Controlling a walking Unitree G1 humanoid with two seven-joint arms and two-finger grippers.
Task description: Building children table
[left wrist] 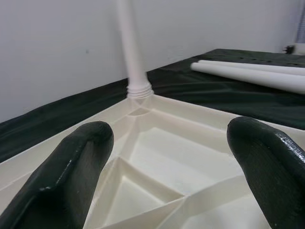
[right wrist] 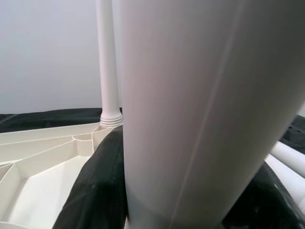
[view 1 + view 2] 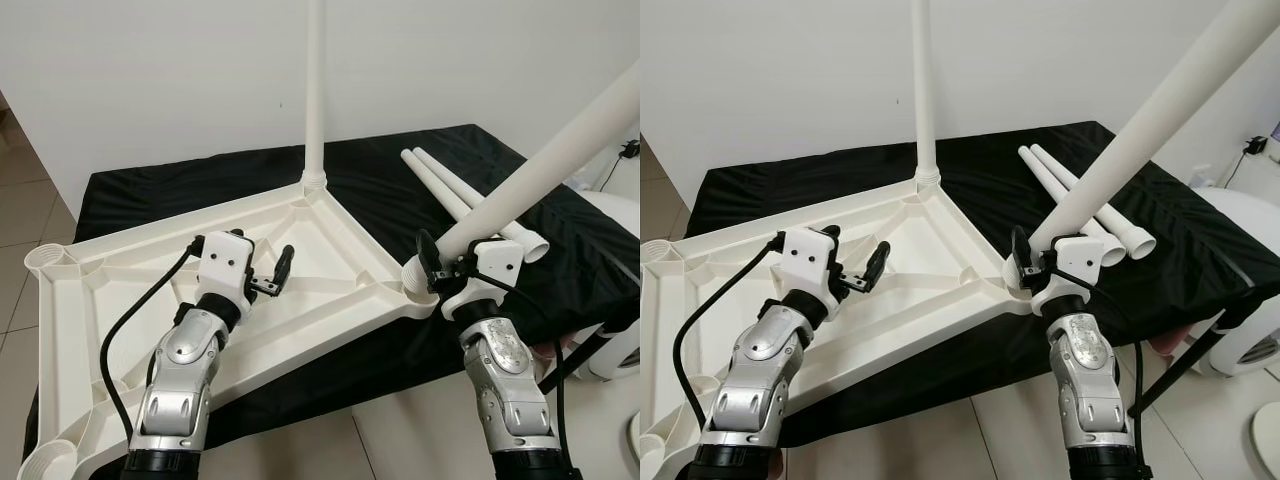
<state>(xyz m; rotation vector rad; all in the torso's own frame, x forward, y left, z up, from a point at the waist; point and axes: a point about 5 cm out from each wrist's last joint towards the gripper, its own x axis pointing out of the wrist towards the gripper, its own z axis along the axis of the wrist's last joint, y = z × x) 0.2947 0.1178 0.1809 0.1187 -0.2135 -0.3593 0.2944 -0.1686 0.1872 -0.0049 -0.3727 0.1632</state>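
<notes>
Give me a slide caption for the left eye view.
Right gripper holds a tilted white leg at the upturned tabletop corner socket; left gripper hovers open over it.

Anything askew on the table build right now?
Yes: the leg in the right gripper leans steeply at its corner socket, while the fitted leg stands upright. Two spare legs lie on the black cloth.

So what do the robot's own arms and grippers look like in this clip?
Both arms are jointed silver metal with black bases. Each wrist carries a white boxy housing, and each gripper has two long black fingers: the left gripper and the right gripper. A black cable loops along the left arm.
</notes>
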